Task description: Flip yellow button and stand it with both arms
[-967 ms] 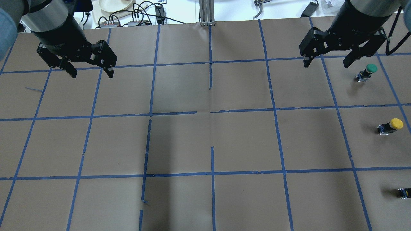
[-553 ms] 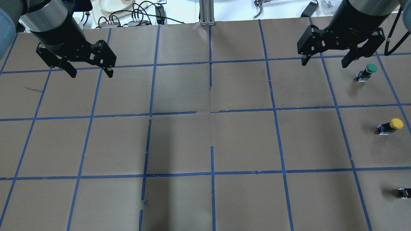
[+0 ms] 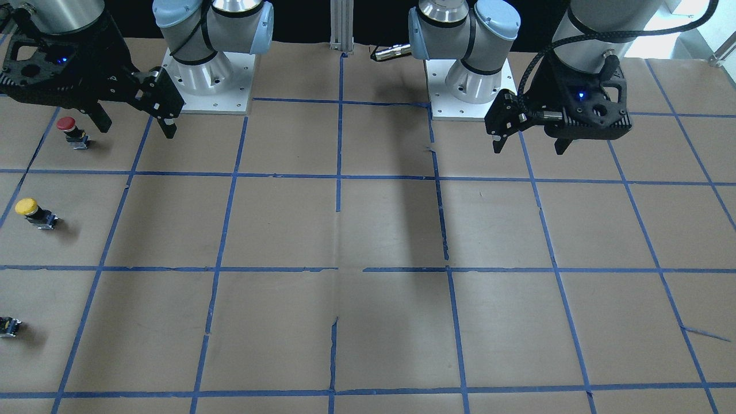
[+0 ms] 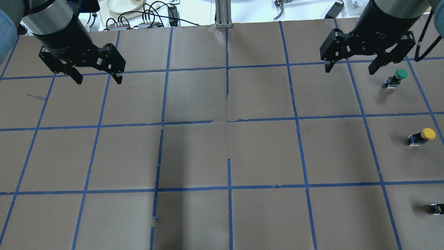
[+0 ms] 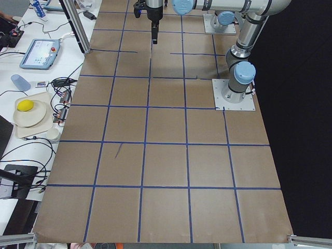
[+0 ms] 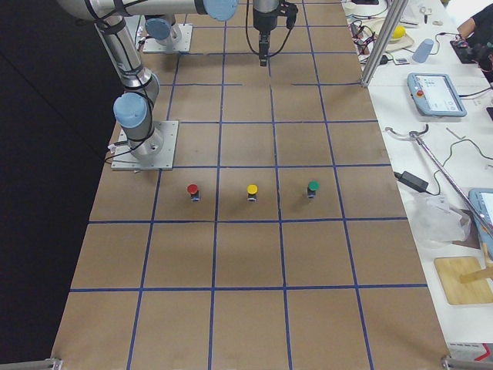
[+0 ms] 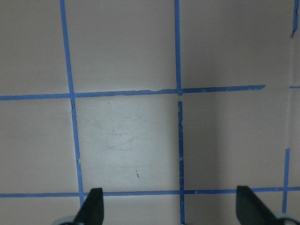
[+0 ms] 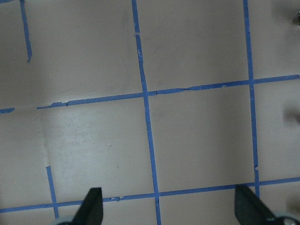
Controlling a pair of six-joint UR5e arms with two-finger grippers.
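Jaws spread wide, holding nothing, on left pincer and right pincer.

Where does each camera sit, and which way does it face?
Front-facing: across the table, facing the robot, steeply down; both bases, left gripper at view's right, right gripper at left.
Overhead: behind the robot, looking forward and down; both grippers.
Exterior left: table's left end, looking along it; left arm nearest.
Exterior right: table's right end; right arm nearest.
Left wrist: straight down on the table; own fingertips.
Right wrist: same, own fingertips.
Shared: front-facing, overhead and exterior right all show the yellow button.
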